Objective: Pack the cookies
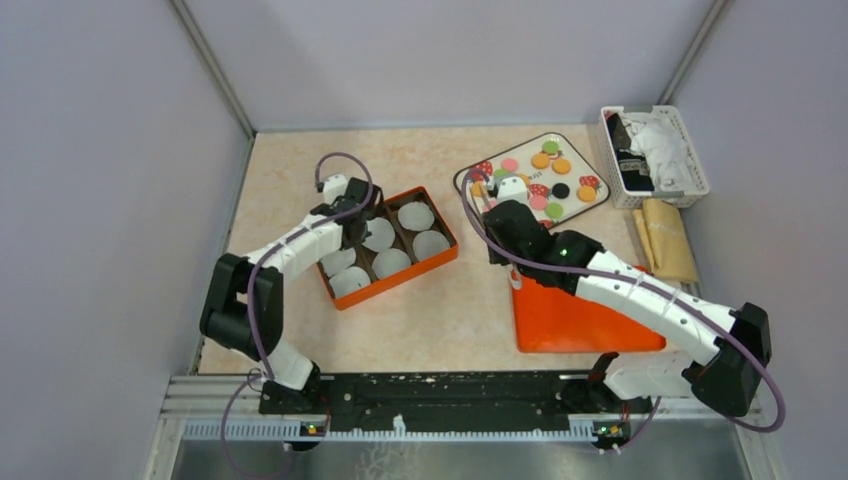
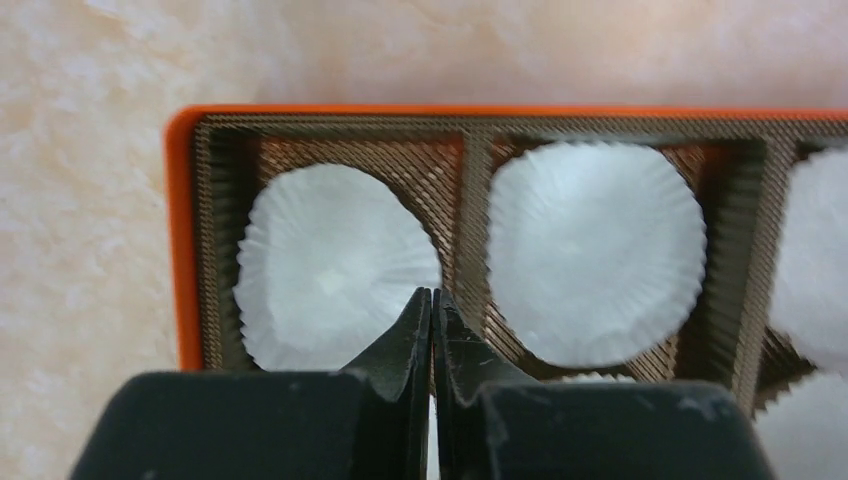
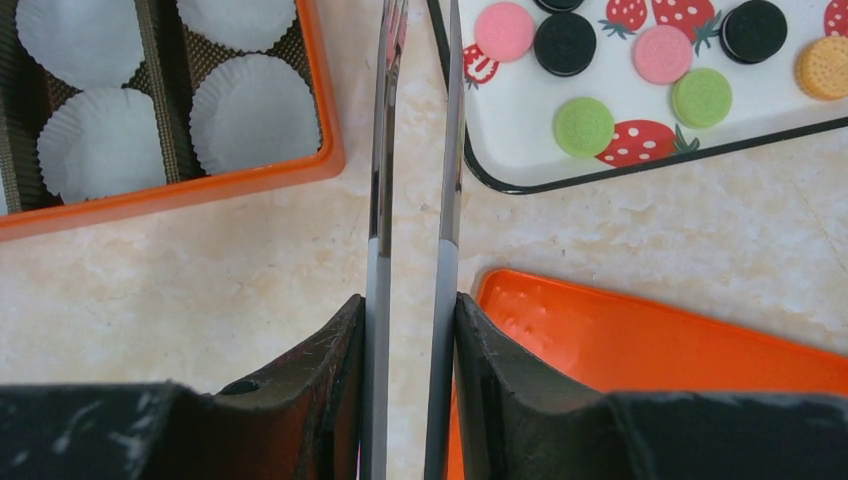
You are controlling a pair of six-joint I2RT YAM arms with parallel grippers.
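Close in, the right gripper (image 3: pixel 420 30) is filling its wrist view, blades running parallel with a narrow gap and nothing showing between them. Tips are running out of frame. Cookies (image 3: pixel 583 127) are lying flat on the strawberry tray (image 3: pixel 760 105), just ahead and right of those blades. Being round, they are offering no long axis. Left gripper (image 2: pixel 432 305) is hanging pinched together, empty, over a paper cup (image 2: pixel 330 260) in the orange box (image 2: pixel 180 230), well apart from the tray. Judging the right arm nearer for the pick.
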